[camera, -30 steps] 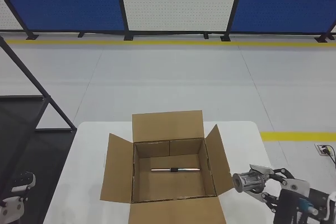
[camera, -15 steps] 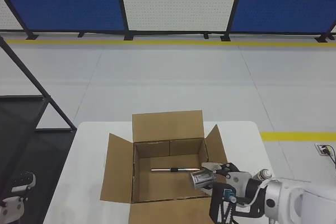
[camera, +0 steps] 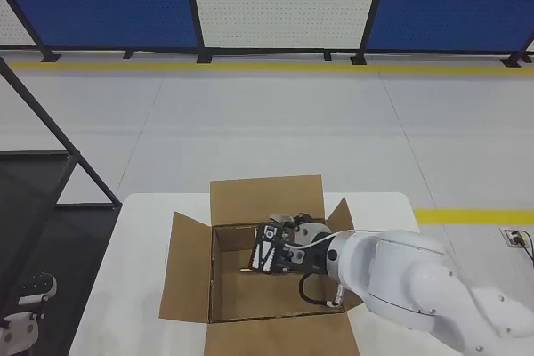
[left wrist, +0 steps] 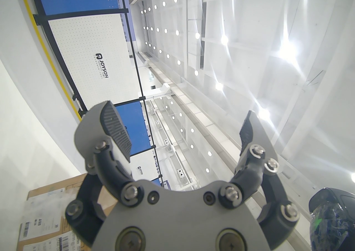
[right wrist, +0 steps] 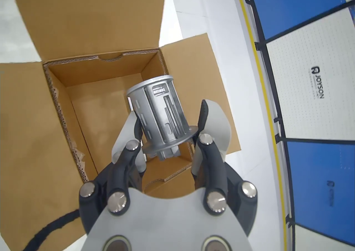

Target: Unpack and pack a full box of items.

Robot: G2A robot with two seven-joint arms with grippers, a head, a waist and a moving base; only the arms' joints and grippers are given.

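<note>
Top view: right end effector (camera: 270,250) is above the open cardboard box (camera: 186,267) on the white counter (camera: 139,267). The arm comes in over the box's right flap. Far wall of the box is just beyond the fingertips. I can't make out what it holds from here.

Left wrist view: left end effector (left wrist: 180,117) is aimed up at the ceiling, fingers wide apart with nothing between them. A labelled carton (left wrist: 52,207) is off to one side behind it, and a dark wrapped object (left wrist: 331,216) to the other.

Right wrist view: the right end effector is clamped on a silver metal cylinder (right wrist: 158,108), with the pads (right wrist: 203,113) gripping near its flanged end. The cylinder is tilted, its body sticking out past the fingertips over the box floor. A box corner is just ahead of it.

Risks:
- The hold is low, at the flange, and skewed, so the part could pivot or slip if jolted.
- With the free end near the wall, more travel forward could snag cardboard or shove the box.
- Releasing from this height and tilt likely lets it topple and roll.
</note>
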